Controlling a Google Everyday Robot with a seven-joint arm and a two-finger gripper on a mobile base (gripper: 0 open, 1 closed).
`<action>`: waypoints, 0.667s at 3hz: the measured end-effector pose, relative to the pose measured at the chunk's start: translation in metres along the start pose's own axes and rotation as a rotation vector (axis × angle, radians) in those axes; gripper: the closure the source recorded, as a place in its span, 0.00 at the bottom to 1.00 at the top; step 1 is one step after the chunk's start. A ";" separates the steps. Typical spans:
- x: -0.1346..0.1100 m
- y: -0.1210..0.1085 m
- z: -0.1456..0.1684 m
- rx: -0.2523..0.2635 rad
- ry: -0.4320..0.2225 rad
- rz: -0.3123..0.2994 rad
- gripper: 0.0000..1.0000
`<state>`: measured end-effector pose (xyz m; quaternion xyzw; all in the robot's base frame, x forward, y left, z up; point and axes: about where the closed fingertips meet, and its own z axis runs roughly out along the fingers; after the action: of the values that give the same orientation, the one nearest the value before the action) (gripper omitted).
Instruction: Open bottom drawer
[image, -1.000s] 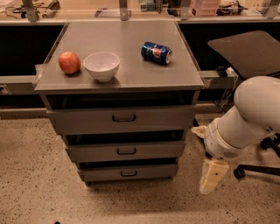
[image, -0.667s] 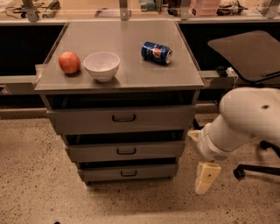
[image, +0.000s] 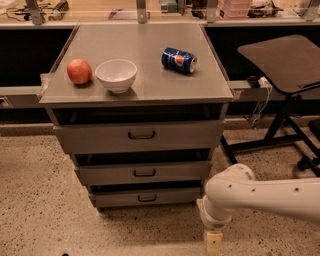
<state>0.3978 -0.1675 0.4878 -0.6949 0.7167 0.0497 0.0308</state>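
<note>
Low over the speckled floor (image: 45, 220), at the end of a white arm (image: 260, 192), the gripper (image: 214, 242) — cut off by the view's lower edge, so no telling whether open or closed, or holding anything. Up and left of it, apart, the bottom drawer (image: 112, 199), closed beneath the middle drawer (image: 105, 175), small dark handle (image: 147, 198) untouched. Far above — apple (image: 79, 71), white bowl (image: 116, 75), blue can (image: 178, 60) on its side.
</note>
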 end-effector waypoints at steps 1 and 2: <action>0.002 0.004 0.034 -0.018 0.004 -0.011 0.00; 0.003 0.005 0.033 -0.021 0.006 -0.015 0.00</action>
<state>0.3923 -0.1666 0.4547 -0.7008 0.7109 0.0546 0.0217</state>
